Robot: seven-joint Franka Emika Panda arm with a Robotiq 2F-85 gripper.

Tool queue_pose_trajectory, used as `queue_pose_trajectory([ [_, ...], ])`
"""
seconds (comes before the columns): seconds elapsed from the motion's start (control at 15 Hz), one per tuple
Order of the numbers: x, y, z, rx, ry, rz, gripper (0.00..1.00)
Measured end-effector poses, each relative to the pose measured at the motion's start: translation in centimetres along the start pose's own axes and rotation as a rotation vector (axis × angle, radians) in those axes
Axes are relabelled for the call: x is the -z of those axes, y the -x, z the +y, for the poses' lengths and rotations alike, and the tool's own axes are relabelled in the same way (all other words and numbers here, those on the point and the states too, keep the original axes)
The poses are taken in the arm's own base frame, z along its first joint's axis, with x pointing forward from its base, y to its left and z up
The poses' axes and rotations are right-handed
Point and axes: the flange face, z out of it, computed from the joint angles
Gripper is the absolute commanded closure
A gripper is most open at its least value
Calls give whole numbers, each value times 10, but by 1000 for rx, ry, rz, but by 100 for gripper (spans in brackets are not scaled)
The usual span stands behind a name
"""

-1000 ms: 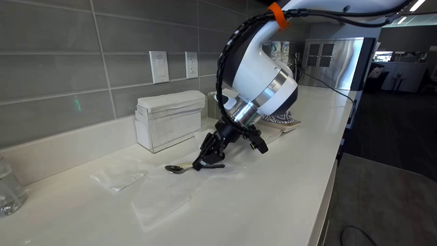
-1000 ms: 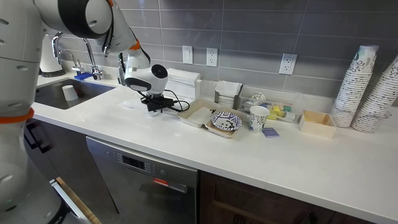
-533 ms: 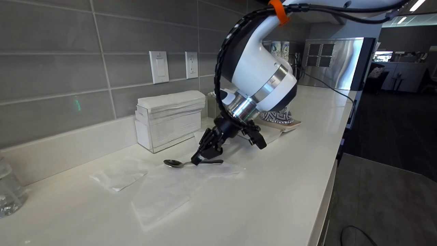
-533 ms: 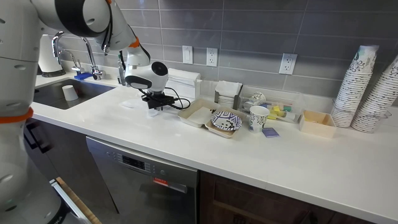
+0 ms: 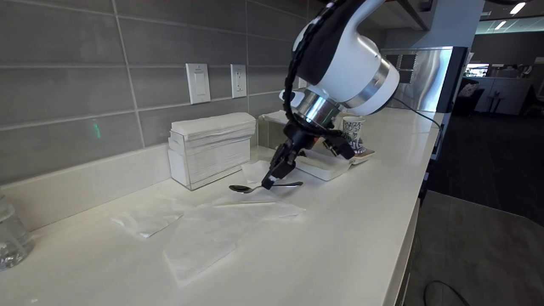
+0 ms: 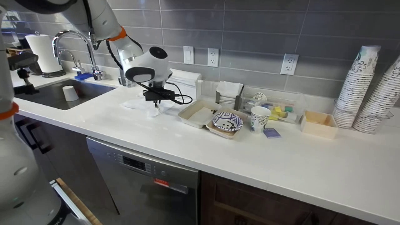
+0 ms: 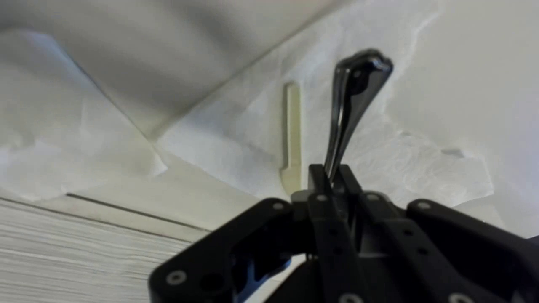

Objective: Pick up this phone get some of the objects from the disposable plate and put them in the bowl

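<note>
Pinching the slim dark-grey metal spoon (image 7: 348,105) in the black two-fingered pincer (image 7: 332,178), risking a swivel there from scooping pressure on its unsupported head.

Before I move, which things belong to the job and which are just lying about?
Job: metal spoon, held by the gripper; squarish tray; dark bits; blue-patterned bowl.

Lying about: paper cup; purple packet; paper-cup stacks; folded paper towels; pale strip on thin paper.

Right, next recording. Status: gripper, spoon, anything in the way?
Gripper shut. Metal spoon held by the handle, apparently clear of the paper napkin. Paper cup beside patterned bowl, possible obstacle.
</note>
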Motion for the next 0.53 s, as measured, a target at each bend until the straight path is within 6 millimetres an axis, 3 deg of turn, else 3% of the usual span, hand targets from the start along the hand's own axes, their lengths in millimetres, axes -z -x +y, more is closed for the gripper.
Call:
queue_pose_trajectory([
  [0.53, 102, 40, 58, -326, 137, -212, 98],
])
